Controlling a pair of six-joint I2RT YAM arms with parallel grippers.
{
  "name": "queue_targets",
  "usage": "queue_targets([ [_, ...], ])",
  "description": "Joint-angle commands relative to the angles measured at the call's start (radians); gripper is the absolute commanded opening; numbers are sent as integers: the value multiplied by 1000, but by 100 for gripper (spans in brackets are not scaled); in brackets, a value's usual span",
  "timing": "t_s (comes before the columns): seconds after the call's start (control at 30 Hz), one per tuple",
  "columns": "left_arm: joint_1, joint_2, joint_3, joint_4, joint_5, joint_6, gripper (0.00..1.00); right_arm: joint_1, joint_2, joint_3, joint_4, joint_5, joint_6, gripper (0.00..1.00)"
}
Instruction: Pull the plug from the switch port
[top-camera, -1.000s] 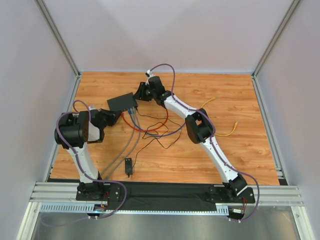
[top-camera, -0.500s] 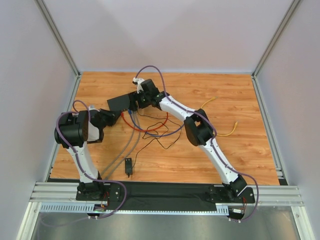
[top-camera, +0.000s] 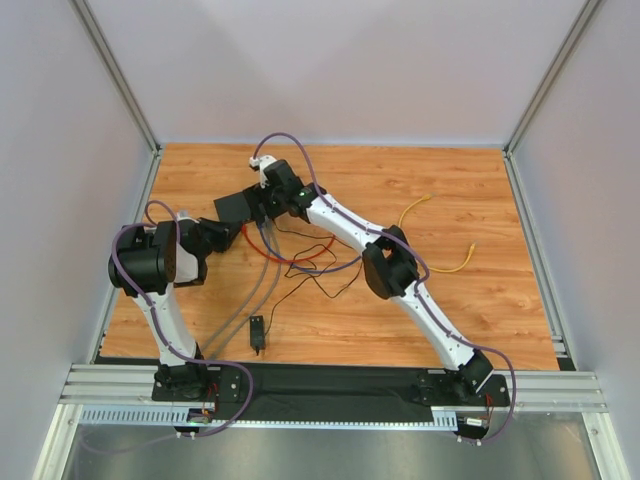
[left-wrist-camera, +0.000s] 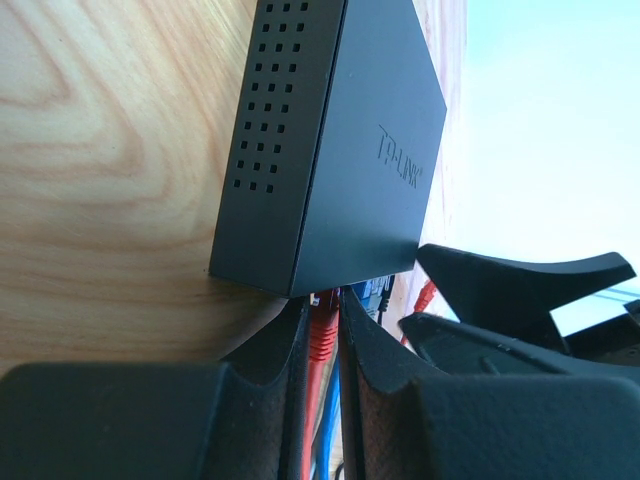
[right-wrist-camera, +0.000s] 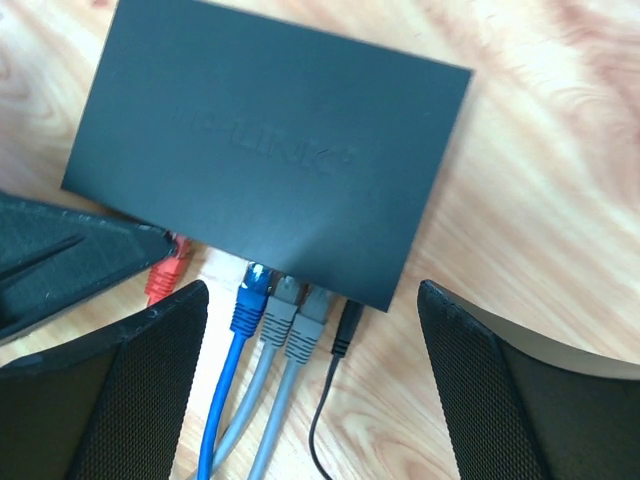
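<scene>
- My left end effector (left-wrist-camera: 322, 322) is clamped on the red plug (left-wrist-camera: 320, 345), which looks seated in the switch (left-wrist-camera: 350, 150) on the counter (left-wrist-camera: 100, 200).
- My right end effector (right-wrist-camera: 310, 298) gapes above the switch, gripping nothing.
- Remaining: the pull itself.

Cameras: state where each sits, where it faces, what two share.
Top external: high behind the robot, looking down on the table; left arm and right arm show.
Left wrist: low, facing the switch; left pincer clamps the red plug.
Right wrist: above the switch, looking down; open right pincer.
Shared: wrist views both show switch, red plug.
</scene>
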Motion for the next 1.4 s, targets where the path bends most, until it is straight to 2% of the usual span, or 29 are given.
queue_targets([
  [0.0, 3, -2, 16, -9, 8, 26, 0, 24, 29, 77, -25, 106, -5, 87],
  [0.2, 3, -5, 8, 8, 30, 9, 0, 40, 32, 72, -71, 118, 41, 82],
  [0.37, 3, -21, -42, 31, 36, -15, 0, 41, -11, -20, -44, 89, 105, 81],
  [0.5, 3, -15, -79, 80, 44, -44, 0, 54, 46, 83, -97, 92, 138, 79],
  [0.6, 3, -10, -86, 97, 62, -51, 0, 55, 55, 50, -69, 28, 202, 79],
  [0.7, 8, -16, -93, 99, 64, -49, 0, 54, 23, -22, 14, 26, 248, 77],
  [0.9, 6, -22, -89, 76, 85, -38, 0, 54, 160, 172, -58, 40, 326, 67],
  [0.97, 8, -31, -93, 65, 84, -38, 0, 54, 140, 133, -49, 107, 352, 65],
  [1.03, 6, -35, -89, 43, 100, -32, 0, 52, 120, 100, -6, 97, 351, 65],
  [1.1, 6, -35, -96, 49, 107, -40, 0, 54, 143, 147, -31, 92, 356, 65],
  [1.37, 3, -36, -161, 112, 125, -86, 0, 51, 157, 137, 54, -30, 365, 65],
])
